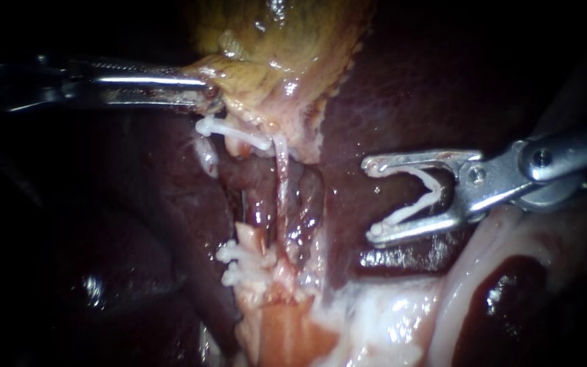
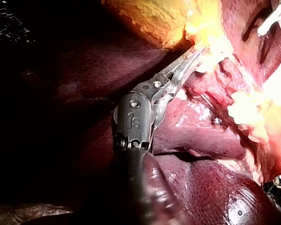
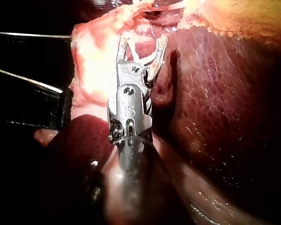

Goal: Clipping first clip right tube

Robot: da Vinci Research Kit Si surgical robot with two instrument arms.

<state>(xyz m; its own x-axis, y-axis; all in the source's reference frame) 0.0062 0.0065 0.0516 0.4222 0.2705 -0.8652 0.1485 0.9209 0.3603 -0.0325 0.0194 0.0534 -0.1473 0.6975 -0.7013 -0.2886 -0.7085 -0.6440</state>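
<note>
The right instrument (image 1: 371,200) carries a white clip (image 1: 421,196) seated between its spread jaws, both touching it. It sits over the liver (image 1: 388,95), apart from the thin pale tube (image 1: 282,180) beside older clips (image 1: 234,133). The left instrument (image 1: 206,92) is clamped on the gallbladder (image 1: 273,47) edge.

The left instrument (image 1: 103,85) is held level, its claw (image 1: 208,92) clamped on the gallbladder (image 1: 287,47). The right instrument (image 1: 558,158) is angled inward, an open clip (image 1: 433,191) seated between its widely spread jaws.
</note>
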